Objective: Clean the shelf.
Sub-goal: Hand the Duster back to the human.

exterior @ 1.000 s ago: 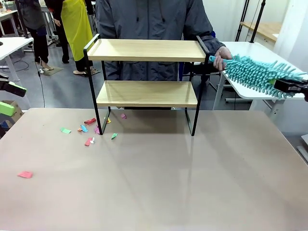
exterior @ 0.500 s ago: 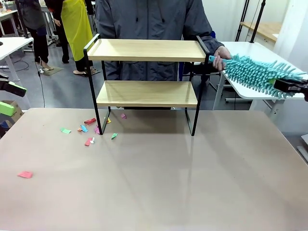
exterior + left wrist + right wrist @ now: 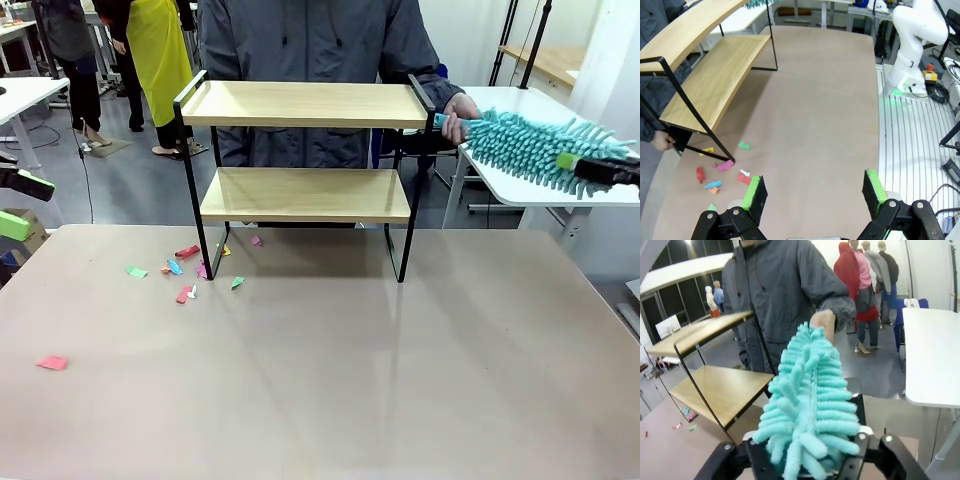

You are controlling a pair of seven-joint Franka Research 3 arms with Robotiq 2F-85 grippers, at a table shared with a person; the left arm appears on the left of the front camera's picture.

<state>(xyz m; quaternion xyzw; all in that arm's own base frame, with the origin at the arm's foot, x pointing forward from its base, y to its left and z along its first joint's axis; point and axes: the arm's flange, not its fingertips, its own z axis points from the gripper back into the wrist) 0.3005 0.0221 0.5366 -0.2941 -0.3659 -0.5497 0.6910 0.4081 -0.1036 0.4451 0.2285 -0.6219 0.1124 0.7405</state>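
The shelf stands at the table's far side, both wooden boards bare; it also shows in the left wrist view and the right wrist view. A turquoise fluffy duster hangs to its right, and the person's hand grips its handle. My right gripper is open, its jaws spread on either side of the duster's head. At the picture's left edge my left gripper is open and holds nothing; its green pads stand wide apart above the table.
Several coloured paper scraps lie on the tan table by the shelf's left leg, and one pink scrap lies nearer the front left. A white table stands behind at right. The person stands behind the shelf.
My right gripper's jaws have opened around the duster. The duster's head has risen slightly in the person's hand. The left arm has not moved.
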